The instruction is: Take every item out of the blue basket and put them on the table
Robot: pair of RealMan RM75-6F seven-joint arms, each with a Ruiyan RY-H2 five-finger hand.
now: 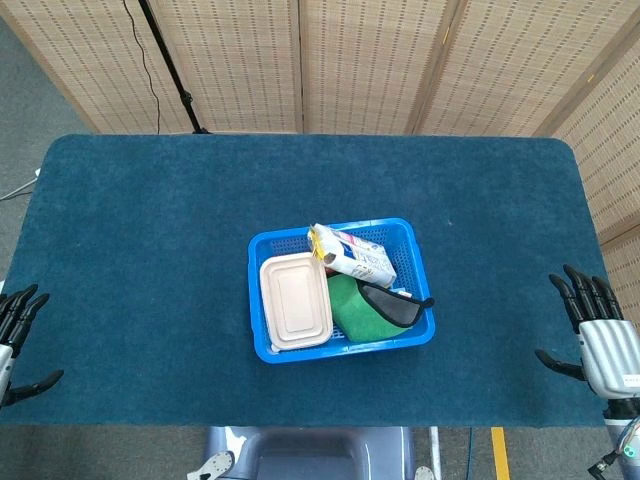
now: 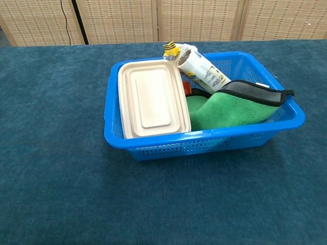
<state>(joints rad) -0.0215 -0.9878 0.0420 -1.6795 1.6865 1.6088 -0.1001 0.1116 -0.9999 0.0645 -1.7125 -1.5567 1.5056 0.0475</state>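
Before woven folding screens (image 1: 370,60), we see a dark teal felt table (image 1: 140,260) with the blue basket (image 1: 412,262) at its middle, holding a beige lidded food container (image 1: 296,300) on the left, a green cloth (image 2: 230,109) edged in black near right, and a white plastic-wrapped roll (image 1: 352,257) at the far side, its print too small to read. Our left hand (image 1: 14,340) and right hand (image 1: 598,338) hover above the table's near corners, fingers spread apart, holding nothing, well apart from the basket.

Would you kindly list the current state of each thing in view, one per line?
blue basket: upright, still loaded
beige lidded box: closed, inside the basket
plastic-wrapped roll: lying tilted across the far rim
green cloth: crumpled, inside
left hand: open, holding nothing
right hand: open, holding nothing
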